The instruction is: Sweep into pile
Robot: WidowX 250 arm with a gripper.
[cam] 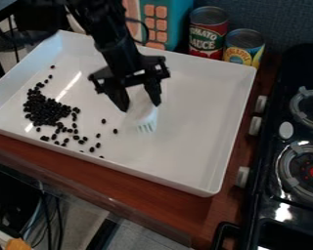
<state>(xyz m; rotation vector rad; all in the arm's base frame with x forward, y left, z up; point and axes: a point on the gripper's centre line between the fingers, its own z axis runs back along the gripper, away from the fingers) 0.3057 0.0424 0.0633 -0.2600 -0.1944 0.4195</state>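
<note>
The black gripper [141,104] hangs over the middle of the white tray [191,122], its two fingers shut on a white brush [145,118]. The brush points down toward the tray floor, its pale bristle end lowest; whether it touches the floor I cannot tell. Left of the gripper, a dense pile of black beans [47,110] lies on the tray's left part. Loose beans spread from that pile toward the tray's near edge, with a couple closer to the brush.
Behind the tray stand a tomato sauce can [208,33], a yellow-labelled can [244,48] and a teal box with orange squares [157,22]. A black stove [296,200] with knobs is at the right. The tray's raised walls surround the beans.
</note>
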